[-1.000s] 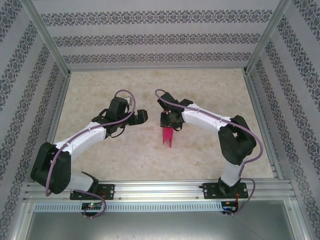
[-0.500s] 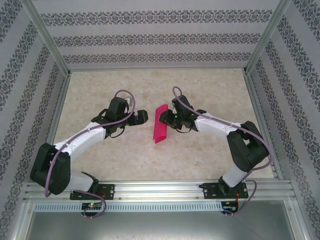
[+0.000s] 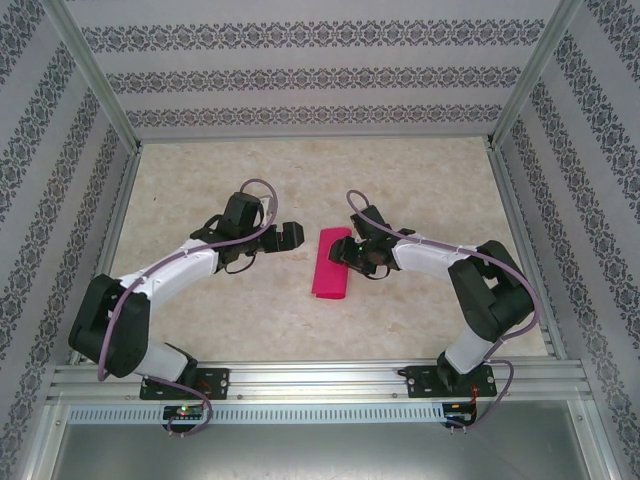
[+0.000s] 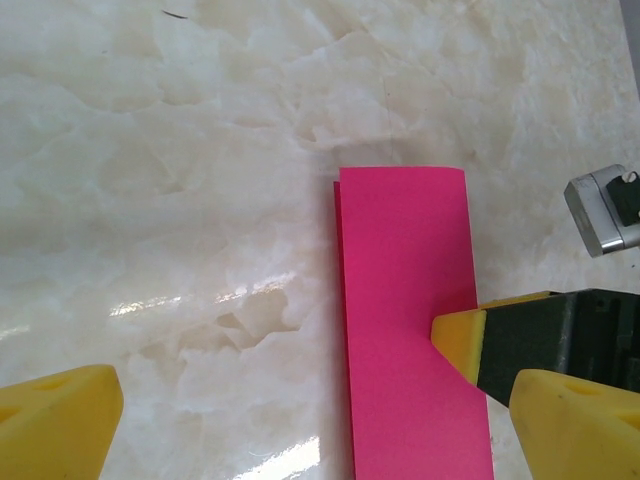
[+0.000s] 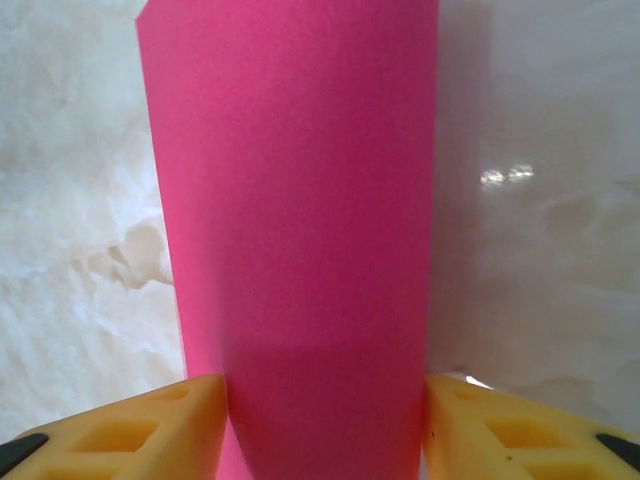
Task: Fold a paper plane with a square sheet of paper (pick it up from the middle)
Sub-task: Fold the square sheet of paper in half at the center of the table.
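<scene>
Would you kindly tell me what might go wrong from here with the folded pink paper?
The right gripper straddles the folded pink paper, one fingertip touching its edge; withdrawing may drag or skew it. A sliver of the lower layer peeks out along one long edge, so later folds may turn out crooked. The paper lies flat on the glossy table, so the open left gripper may push it instead of lifting it.

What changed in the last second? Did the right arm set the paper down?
The right gripper lowered the folded pink paper from hanging down to flat on the table and spread its jaws, apparently letting go. The left gripper edged slightly closer; it stayed open, off the paper.
</scene>
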You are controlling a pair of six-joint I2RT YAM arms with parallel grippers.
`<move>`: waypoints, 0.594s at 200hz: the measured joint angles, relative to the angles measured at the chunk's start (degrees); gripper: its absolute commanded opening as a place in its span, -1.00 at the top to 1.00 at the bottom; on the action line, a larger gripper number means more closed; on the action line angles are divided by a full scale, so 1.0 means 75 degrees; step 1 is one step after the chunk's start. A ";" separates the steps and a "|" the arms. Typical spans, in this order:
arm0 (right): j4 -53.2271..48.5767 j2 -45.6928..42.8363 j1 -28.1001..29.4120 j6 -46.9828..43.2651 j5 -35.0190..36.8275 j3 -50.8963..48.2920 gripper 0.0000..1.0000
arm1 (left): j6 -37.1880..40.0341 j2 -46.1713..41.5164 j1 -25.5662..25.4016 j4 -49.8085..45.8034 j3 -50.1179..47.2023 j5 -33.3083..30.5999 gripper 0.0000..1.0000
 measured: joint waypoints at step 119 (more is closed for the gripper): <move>-0.0930 0.0000 -0.0481 -0.0947 -0.0178 0.0047 -0.36 | 0.0003 0.0557 -0.0058 0.0026 0.0262 0.0239 -1.00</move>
